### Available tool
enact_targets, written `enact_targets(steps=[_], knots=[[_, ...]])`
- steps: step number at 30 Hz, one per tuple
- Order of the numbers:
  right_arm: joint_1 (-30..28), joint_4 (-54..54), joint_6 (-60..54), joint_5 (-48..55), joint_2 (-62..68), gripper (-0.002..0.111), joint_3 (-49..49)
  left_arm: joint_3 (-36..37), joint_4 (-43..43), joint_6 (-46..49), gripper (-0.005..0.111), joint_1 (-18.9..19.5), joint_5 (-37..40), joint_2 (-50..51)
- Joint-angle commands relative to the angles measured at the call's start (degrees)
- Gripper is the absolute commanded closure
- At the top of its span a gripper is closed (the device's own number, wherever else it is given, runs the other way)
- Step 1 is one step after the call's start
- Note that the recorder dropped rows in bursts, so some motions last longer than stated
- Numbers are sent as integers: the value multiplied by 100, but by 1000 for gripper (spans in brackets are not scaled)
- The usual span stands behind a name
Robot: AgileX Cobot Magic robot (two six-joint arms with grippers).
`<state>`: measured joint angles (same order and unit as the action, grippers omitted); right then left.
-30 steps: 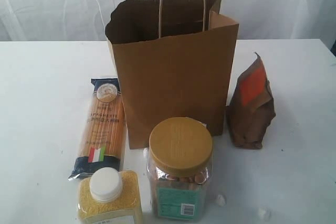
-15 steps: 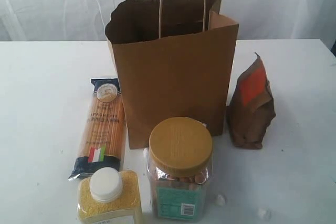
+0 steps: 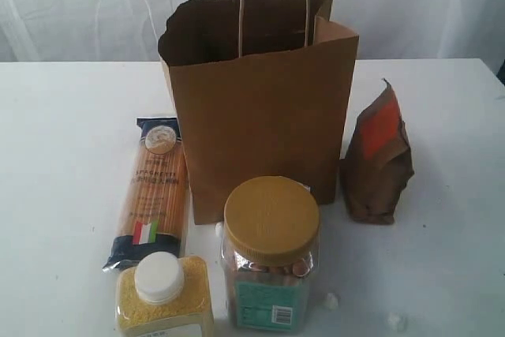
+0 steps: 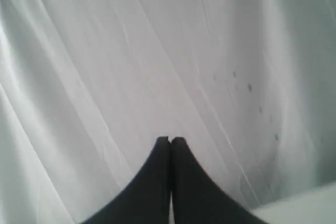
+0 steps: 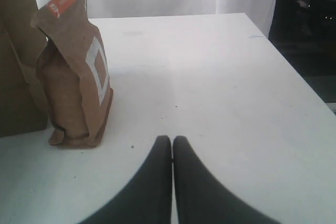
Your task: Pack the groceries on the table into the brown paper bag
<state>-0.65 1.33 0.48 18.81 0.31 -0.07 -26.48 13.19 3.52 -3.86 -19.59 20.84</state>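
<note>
The tall brown paper bag (image 3: 260,108) stands open in the middle of the white table (image 3: 63,132). On the table lie groceries: a spaghetti packet (image 3: 151,191) flat to the bag's left, a yellow-lidded clear jar (image 3: 271,254) in front, a white-capped bottle of yellow grain (image 3: 163,297) at the front left, and a brown orange-labelled pouch (image 3: 379,159) upright on the right. The pouch (image 5: 76,72) also shows in the right wrist view, apart from my right gripper (image 5: 172,140), which is shut and empty. My left gripper (image 4: 170,141) is shut, facing only white curtain. Neither gripper appears in the exterior view.
Two tiny white lumps (image 3: 331,301) lie near the jar at the front. A white curtain (image 3: 95,5) hangs behind the table. The table's right edge (image 5: 294,72) borders a dark area.
</note>
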Motion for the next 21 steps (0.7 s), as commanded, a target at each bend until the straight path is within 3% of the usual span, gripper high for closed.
enact_targets(steps=[1, 4, 5, 6, 7, 8, 9, 10, 13, 14, 16, 18, 21], knots=[[5, -1, -48, -45, -31, 108, 7, -26, 206, -594, 107, -232, 124, 1258], [5, -1, -48, -45, -31, 108, 7, -26, 689, -2842, 107, -903, -994, 2193], [5, -1, -48, -45, -31, 108, 7, -26, 1527, -3353, 107, -1336, -1285, 2539], [5, -1, -48, -45, -31, 108, 7, -41, 1923, -3354, 107, -1586, -1309, 2661], [5, -1, -48, -45, -31, 108, 7, -84, 3014, -3354, 107, -2133, -1321, 2929], [5, -1, -48, -45, -31, 108, 7, -109, 3470, -3340, 107, -2353, -1321, 3018], [5, -1, -48, -45, -31, 108, 7, -178, 4616, -3327, 107, -2865, -1186, 3160], [5, -1, -48, -45, -31, 108, 7, -238, 5410, -3587, 107, -3246, -567, 3188], [5, -1, -48, -45, -31, 108, 7, -403, 5418, -5481, 107, -4017, 2389, 3188], [5, -1, -48, -45, -31, 108, 7, -481, 5418, -5571, 107, -4253, 3234, 3188], [5, -1, -48, -45, -31, 108, 7, -690, 5484, -4773, 107, -4656, 4743, 3177], [5, -1, -48, -45, -31, 108, 7, -1215, 5301, -3245, 107, -5014, 6075, 3220], [5, -1, -48, -45, -31, 108, 7, -1831, 4755, -2295, 107, -4998, 7328, 3418]])
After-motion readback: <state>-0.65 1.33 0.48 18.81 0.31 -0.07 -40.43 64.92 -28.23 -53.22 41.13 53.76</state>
